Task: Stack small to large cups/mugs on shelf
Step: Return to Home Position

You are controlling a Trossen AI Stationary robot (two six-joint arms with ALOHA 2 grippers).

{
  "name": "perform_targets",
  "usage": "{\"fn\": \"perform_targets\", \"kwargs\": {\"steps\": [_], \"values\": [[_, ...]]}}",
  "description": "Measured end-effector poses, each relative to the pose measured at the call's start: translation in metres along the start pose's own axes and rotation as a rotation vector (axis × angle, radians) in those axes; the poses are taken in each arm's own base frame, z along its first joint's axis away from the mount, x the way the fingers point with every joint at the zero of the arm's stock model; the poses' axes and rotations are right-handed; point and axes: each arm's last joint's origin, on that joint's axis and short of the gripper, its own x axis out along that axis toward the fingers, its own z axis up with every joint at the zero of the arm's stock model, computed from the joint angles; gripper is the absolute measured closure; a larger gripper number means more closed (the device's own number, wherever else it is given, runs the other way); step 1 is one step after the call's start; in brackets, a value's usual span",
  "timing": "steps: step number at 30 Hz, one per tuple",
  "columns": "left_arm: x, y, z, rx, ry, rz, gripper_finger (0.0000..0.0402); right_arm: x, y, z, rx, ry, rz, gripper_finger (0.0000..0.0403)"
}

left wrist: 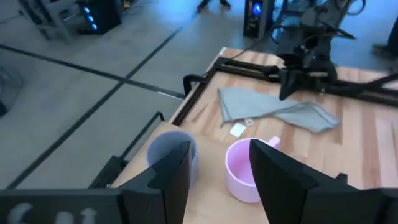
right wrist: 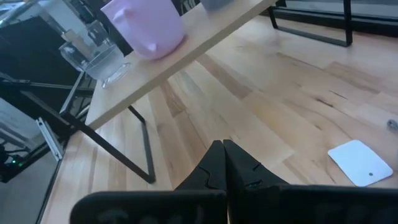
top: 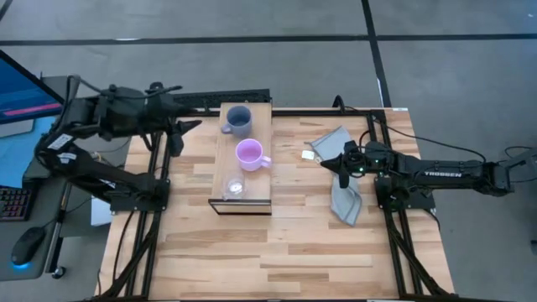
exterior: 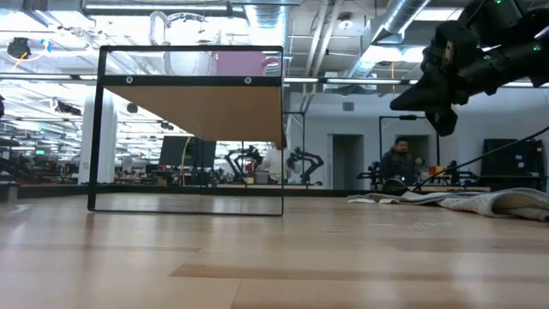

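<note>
Three vessels stand upright in a row on the light-wood shelf (top: 243, 172): the grey-blue mug (top: 237, 122) at the far end, the lilac mug (top: 250, 154) in the middle and the clear cup (top: 235, 188) at the near end. My left gripper (top: 193, 126) hovers open just left of the shelf's far end; its wrist view shows the grey-blue mug (left wrist: 169, 151) and lilac mug (left wrist: 241, 167) past its fingers. My right gripper (top: 336, 165) hangs shut above the table, right of the shelf, with the lilac mug (right wrist: 146, 25) and clear cup (right wrist: 93, 53) ahead of it.
A grey cloth (top: 344, 197) lies crumpled on the table beneath and beside my right gripper, with a small white card (right wrist: 360, 163) close to it. The shelf stands on thin dark metal legs (exterior: 99, 129). Bare slatted tabletop (top: 277, 252) spreads toward the near edge.
</note>
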Motion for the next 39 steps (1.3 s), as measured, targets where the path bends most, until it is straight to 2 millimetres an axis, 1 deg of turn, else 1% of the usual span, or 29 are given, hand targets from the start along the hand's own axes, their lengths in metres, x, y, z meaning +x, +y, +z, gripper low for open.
{"fn": "perform_targets", "kwargs": {"steps": [5,11,15,18,20,24,32,35,39], "values": [[0.001,0.002,-0.032,-0.051,-0.083,-0.048,0.0247,0.000,0.000,0.000,0.000,-0.001,0.001,0.0397],[0.014,0.001,-0.072,-0.063,-0.121,-0.057,0.0247,0.000,0.000,0.000,0.000,-0.001,0.001,0.0397],[0.021,-0.001,-0.088,-0.073,-0.150,-0.098,0.0247,0.000,0.000,0.000,0.000,-0.001,0.001,0.0397],[0.024,-0.003,-0.093,-0.071,-0.174,-0.169,0.0247,0.000,0.000,0.000,0.000,-0.001,0.001,0.0397],[0.024,-0.004,-0.094,-0.060,-0.181,-0.184,0.0247,0.000,0.000,0.000,0.000,-0.002,0.001,0.0397],[0.025,-0.004,-0.094,-0.032,-0.181,-0.166,0.0247,0.000,0.000,0.000,0.006,-0.002,0.001,0.0397],[0.016,0.001,-0.100,-0.034,-0.174,-0.140,0.0248,0.000,0.000,0.000,0.003,-0.002,0.000,0.0397],[0.014,0.002,-0.100,-0.037,-0.175,-0.135,0.0258,0.000,0.000,0.000,0.000,-0.004,-0.003,0.0397],[0.015,0.002,-0.104,-0.028,-0.135,-0.130,0.0291,0.000,0.000,0.000,-0.001,-0.005,-0.002,0.0397]]}}
